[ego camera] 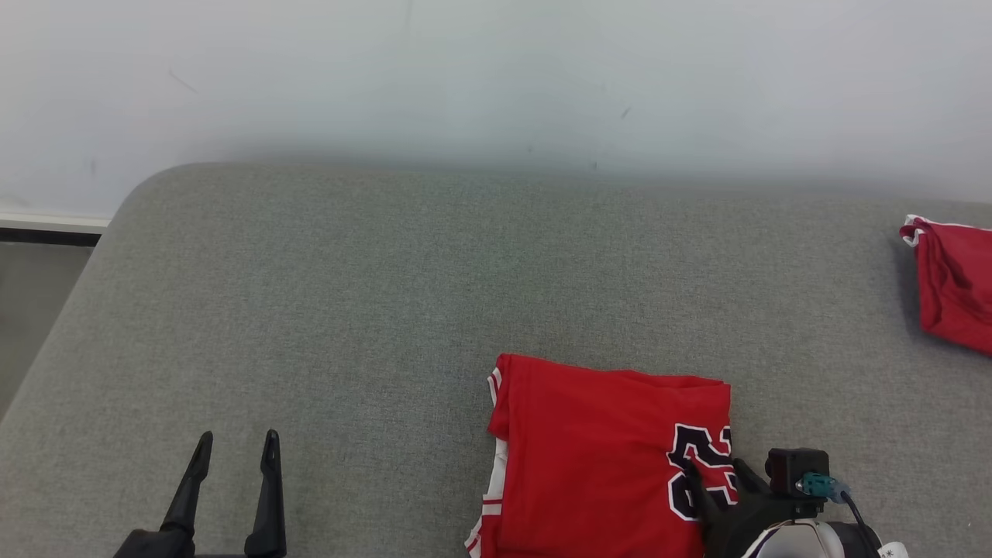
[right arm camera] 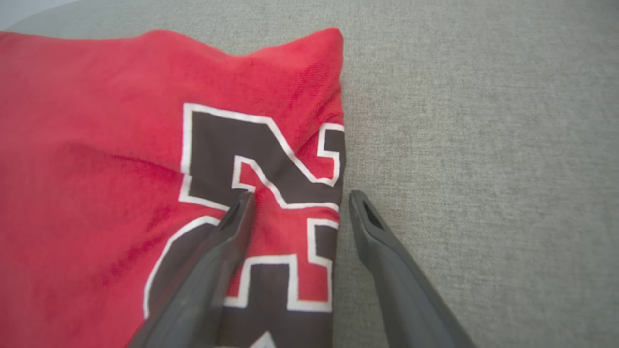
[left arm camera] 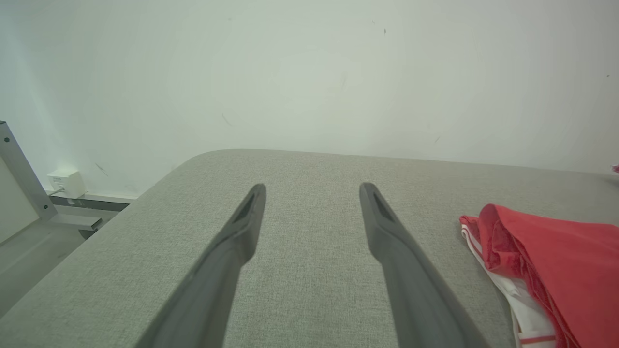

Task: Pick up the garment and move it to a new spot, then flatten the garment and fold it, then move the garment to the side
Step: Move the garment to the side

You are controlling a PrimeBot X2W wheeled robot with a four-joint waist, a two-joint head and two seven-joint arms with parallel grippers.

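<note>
At the lower left of the head view, our left gripper [ego camera: 238, 438] hovers over the bare grey fabric surface [ego camera: 349, 310], fingers spread apart and holding nothing. Lower right, our right gripper [ego camera: 714, 469] is also spread wide, straddling the right edge of the folded red garment [ego camera: 589, 442]. One finger lies over its black, white-edged number, the other over the grey fabric just beside it. Farther back, at the right edge, we see another red cloth [ego camera: 957, 283], then the pale wall [ego camera: 465, 77].
</note>
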